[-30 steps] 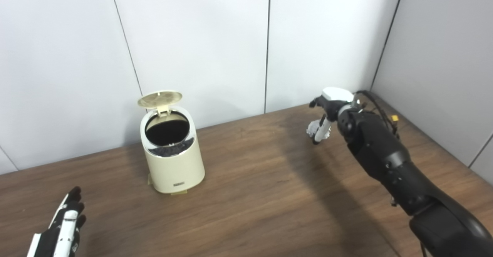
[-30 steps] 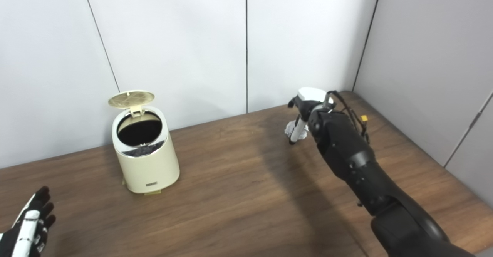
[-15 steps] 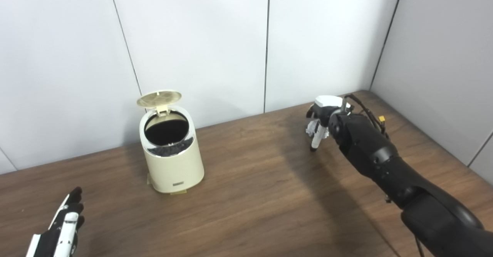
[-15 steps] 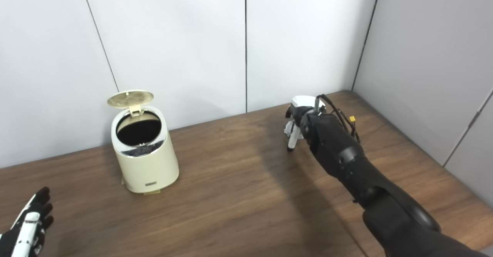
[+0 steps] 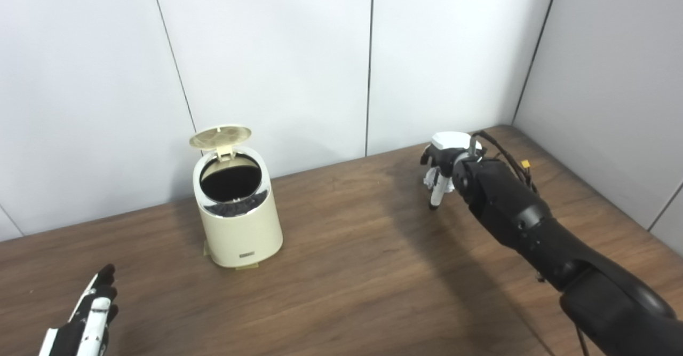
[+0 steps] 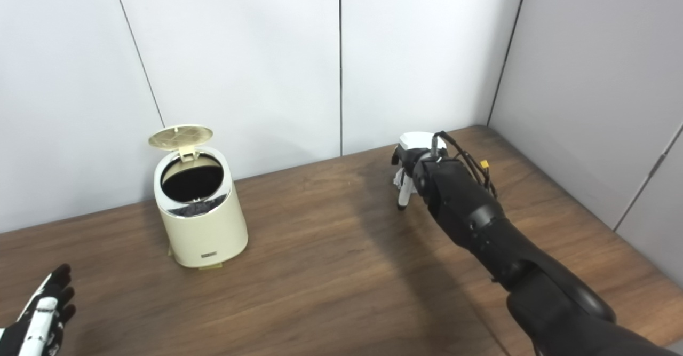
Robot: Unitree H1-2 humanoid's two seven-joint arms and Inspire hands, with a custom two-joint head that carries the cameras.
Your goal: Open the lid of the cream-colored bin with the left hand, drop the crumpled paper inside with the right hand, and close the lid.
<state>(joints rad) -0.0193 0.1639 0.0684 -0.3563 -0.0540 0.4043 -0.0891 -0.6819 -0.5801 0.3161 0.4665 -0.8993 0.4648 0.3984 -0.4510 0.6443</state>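
While the bin (image 5: 238, 214) stands upright, lid (image 5: 220, 136) raised, the right robot hand (image 5: 442, 166) closes around crumpled paper (image 5: 430, 179).

Back wall (image 5: 267, 52): pale grey-white panels, flat and plain, divided by thin dark vertical seams (image 5: 370, 62).
Side wall (image 5: 613, 78): slightly darker grey panel on the right, meeting the back wall at a corner.
Corner (image 5: 533, 52): a dark line slanting down to the far right end of the desk.
Desk (image 5: 347, 270): dark brown wood-grain top, reaching both walls.
Light: soft and even from above; a broad faint shadow (image 5: 427, 228) falls across the desk top.
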